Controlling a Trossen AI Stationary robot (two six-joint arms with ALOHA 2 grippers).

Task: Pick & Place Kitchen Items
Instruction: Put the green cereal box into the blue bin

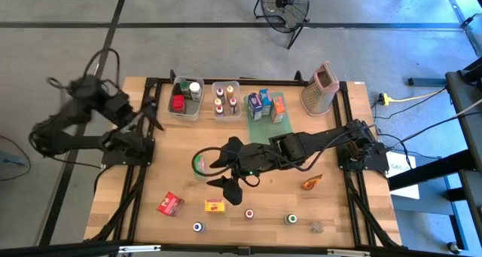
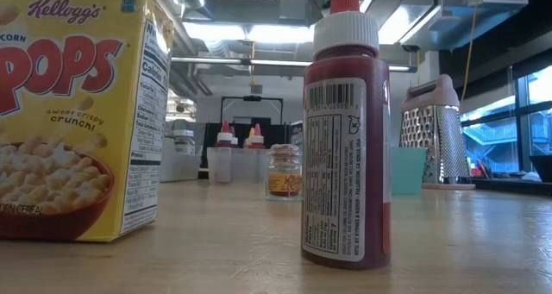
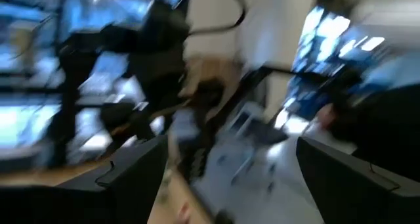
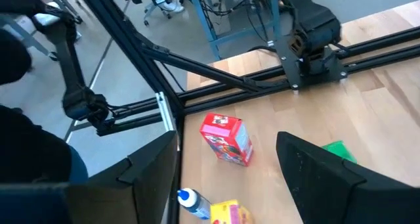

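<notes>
1. The right gripper (image 1: pixel 220 171) hangs over the middle of the wooden table (image 1: pixel 331 204), its dark fingers spread apart and empty.
2. A small green item lies just beside it, between the fingertips and the left side.
3. The left gripper (image 1: pixel 153 112), fingers parted and empty, sits near the table's left edge, close to a clear plastic bin (image 1: pixel 185 111) holding a red item and a white-capped jar.
4. Near the front edge lie a small red carton (image 1: pixel 170 204), a small yellow carton (image 1: pixel 215 206) and a row of small squeeze bottles.
5. A small orange packet (image 1: pixel 312 183) lies beside the right arm.
</notes>
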